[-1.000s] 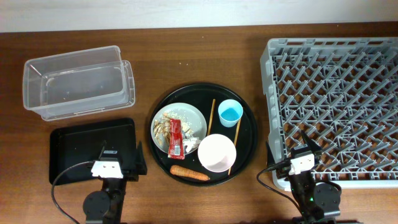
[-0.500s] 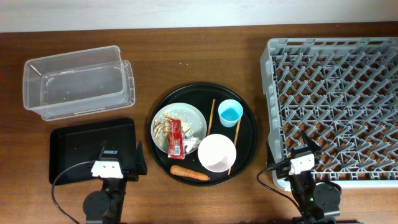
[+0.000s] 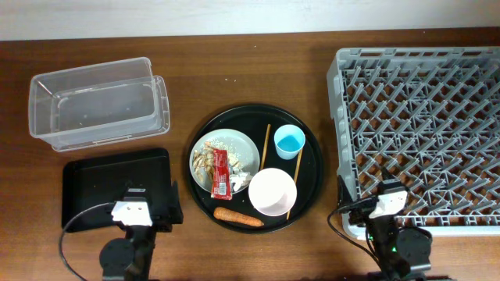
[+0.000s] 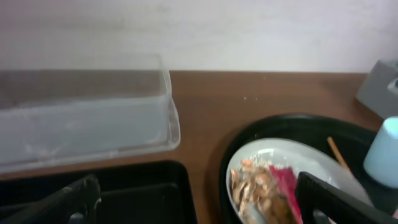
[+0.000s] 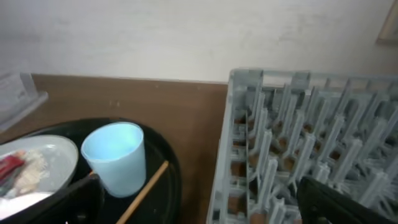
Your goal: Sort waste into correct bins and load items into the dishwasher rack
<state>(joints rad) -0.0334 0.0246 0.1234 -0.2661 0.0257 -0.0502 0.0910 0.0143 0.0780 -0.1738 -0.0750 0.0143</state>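
Observation:
On the round black tray (image 3: 312,168), a grey-green plate (image 3: 244,150) carries the red wrapper (image 3: 221,172), beige scraps (image 3: 205,160) and white tissue (image 3: 241,180). The carrot (image 3: 238,217), pink-white bowl (image 3: 273,191), blue cup (image 3: 289,142) and two chopsticks (image 3: 266,146) lie beside it. The clear tub (image 3: 98,101) and black bin tray (image 3: 101,183) are at the left, the grey rack (image 3: 422,117) at the right. My left gripper (image 3: 137,211) (image 4: 196,186) is open and empty over the black bin tray's near right corner. My right gripper (image 3: 387,204) (image 5: 199,186) is open and empty at the rack's near left corner.
The left wrist view shows the tub (image 4: 81,118), the black bin tray (image 4: 137,186), the plate (image 4: 273,152) and the wrapper (image 4: 283,183). The right wrist view shows the cup (image 5: 115,155), a chopstick (image 5: 146,190) and the rack wall (image 5: 224,155). A pale wall stands behind the table.
Both grippers have hardly moved. Nothing on the table has moved.

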